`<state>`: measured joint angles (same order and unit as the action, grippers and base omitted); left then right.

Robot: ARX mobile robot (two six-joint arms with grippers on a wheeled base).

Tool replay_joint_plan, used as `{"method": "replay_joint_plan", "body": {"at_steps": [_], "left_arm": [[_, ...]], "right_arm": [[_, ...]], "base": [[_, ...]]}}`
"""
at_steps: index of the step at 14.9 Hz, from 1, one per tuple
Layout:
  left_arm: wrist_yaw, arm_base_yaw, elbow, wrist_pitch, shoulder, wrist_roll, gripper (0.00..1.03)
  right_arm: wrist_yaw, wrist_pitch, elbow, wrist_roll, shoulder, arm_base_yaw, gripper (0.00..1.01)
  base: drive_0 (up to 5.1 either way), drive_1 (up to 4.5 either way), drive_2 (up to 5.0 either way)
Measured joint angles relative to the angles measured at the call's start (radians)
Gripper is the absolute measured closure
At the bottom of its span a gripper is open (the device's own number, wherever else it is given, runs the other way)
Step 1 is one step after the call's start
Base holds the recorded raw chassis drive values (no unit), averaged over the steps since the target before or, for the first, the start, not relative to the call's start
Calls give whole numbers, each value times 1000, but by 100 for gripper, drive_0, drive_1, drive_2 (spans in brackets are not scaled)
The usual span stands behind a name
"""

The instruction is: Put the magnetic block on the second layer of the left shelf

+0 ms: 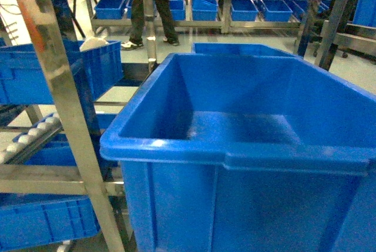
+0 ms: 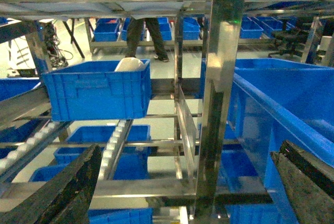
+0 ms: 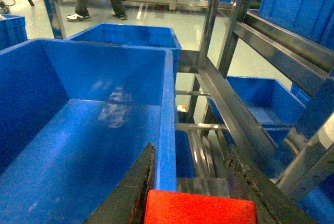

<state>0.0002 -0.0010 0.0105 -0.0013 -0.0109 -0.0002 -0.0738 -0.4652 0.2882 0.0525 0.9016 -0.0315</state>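
The magnetic block (image 3: 201,208) is a bright-red block at the bottom of the right wrist view, pinched between the dark fingers of my right gripper (image 3: 190,156). It hangs just right of the right rim of a big deep blue tote (image 3: 167,119). That thick-rimmed tote (image 1: 176,152) fills the head view on the left shelf second layer and is bare inside. My left gripper (image 2: 185,182) stands open with nothing between its fingers. It faces a shiny steel post (image 2: 219,104) with the tote to the right. Neither gripper shows in the head view.
A steel post (image 1: 59,99) stands left of the tote, with white roller tracks (image 1: 29,134) and smaller blue totes (image 1: 35,70) beyond. Steel rails (image 3: 235,114) and lower totes (image 3: 261,98) lie to the right. A person's legs (image 1: 150,11) stand in the aisle behind.
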Motion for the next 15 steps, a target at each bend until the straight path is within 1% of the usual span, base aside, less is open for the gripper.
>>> {"method": "replay_joint_plan", "body": {"at_steps": [4, 5, 6, 7, 8, 9, 10, 11, 13, 14, 15], "left_arm": [[-1, 0, 0, -3, 0, 0, 5], [-1, 0, 0, -2, 0, 0, 5], [-1, 0, 0, -3, 0, 0, 5], [0, 0, 0, -2, 0, 0, 5], [-1, 0, 0, -3, 0, 0, 5], [-1, 0, 0, -2, 0, 0, 5], [-1, 0, 0, -2, 0, 0, 5], [-1, 0, 0, -2, 0, 0, 5], [-1, 0, 0, -2, 0, 0, 5], [-1, 0, 0, -2, 0, 0, 5], [0, 0, 0, -2, 0, 0, 5]], "right_arm": [[0, -3, 0, 0, 6, 0, 67], [16, 16, 5, -5, 6, 0, 67], [51, 22, 29, -30, 41, -2, 67], [54, 17, 71, -56, 103, -18, 67], [55, 14, 113, -76, 173, -44, 67], [55, -6, 155, -103, 259, -76, 67], [46, -22, 221, -126, 380, -116, 67], [24, -24, 285, -132, 491, -154, 67], [-42, -11, 408, -132, 690, -222, 67], [-71, -23, 462, -131, 760, -240, 67], [-103, -79, 500, -130, 812, -250, 60]], "base": [[0, 0, 0], [0, 0, 0], [0, 0, 0], [0, 0, 0], [0, 0, 0], [0, 0, 0], [0, 0, 0], [0, 0, 0], [0, 0, 0], [0, 0, 0], [0, 0, 0]]}}
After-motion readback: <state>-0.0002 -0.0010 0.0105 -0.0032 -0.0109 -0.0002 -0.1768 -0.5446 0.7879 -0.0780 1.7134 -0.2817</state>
